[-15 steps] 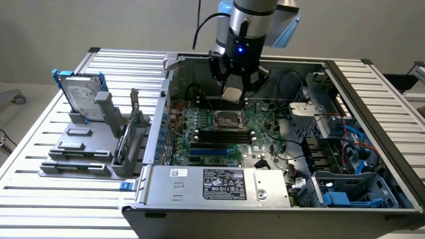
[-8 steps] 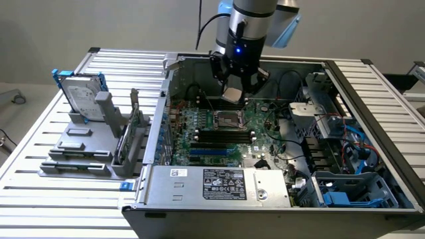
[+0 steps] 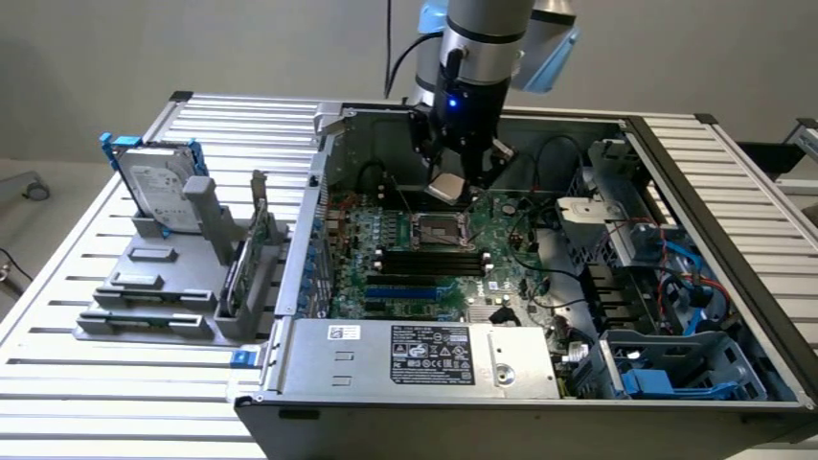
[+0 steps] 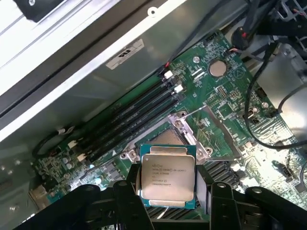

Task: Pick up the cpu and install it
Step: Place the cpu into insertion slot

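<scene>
Silver and flat, a power box [image 3: 422,355] with a black label sits closest, at the front of the open computer case [image 3: 715,192]. The case lies on a bench [image 3: 77,402] made of metal slats. On the exterior view's left, a grey rack [image 3: 167,287] stands on the bench beside the case.

Just behind the power box lies the green board [image 3: 511,278], with long black slots [image 3: 432,259] running across it. A little further back on the board is the square socket [image 3: 435,230] with its metal frame.

Close to the far side of the socket hangs the gripper [image 3: 454,187], on the end of the grey arm [image 3: 480,48]. Its black fingers [image 4: 130,194] are set wide and pinch the cpu [image 4: 167,176] by two opposite sides. The cpu is up in the air over the board. Its shiny top, with small print on it, faces the wrist camera. I cannot tell if it hangs right over the socket.

At the back end of the rack, a hard drive [image 3: 160,182] in a blue frame stands upright.
</scene>
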Motion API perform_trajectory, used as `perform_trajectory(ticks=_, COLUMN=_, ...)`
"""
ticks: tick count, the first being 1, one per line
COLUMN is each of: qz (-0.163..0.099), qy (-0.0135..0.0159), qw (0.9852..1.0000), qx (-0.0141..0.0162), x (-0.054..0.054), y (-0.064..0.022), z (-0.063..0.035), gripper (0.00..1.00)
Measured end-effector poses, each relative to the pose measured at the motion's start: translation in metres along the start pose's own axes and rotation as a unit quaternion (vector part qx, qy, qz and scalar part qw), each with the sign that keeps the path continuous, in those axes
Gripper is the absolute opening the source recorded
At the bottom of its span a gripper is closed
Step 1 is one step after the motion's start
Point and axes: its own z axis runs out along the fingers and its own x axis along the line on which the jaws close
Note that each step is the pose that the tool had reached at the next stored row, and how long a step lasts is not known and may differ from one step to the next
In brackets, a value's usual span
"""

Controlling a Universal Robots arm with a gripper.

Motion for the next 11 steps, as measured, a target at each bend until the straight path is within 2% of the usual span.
perform_trajectory(ticks=3, qz=0.027, qy=-0.0012, qw=0.9996, qx=-0.0019, x=0.0, y=-0.0002, z=0.0041, gripper=0.55)
perform_trajectory(ticks=6, qz=0.054, qy=-0.0024, qw=0.9985, qx=-0.0039, x=-0.001, y=-0.0004, z=0.0086, gripper=0.55)
perform_trajectory(ticks=11, qz=0.099, qy=-0.0044, qw=0.995, qx=-0.0071, x=-0.001, y=-0.0007, z=0.0162, gripper=0.55)
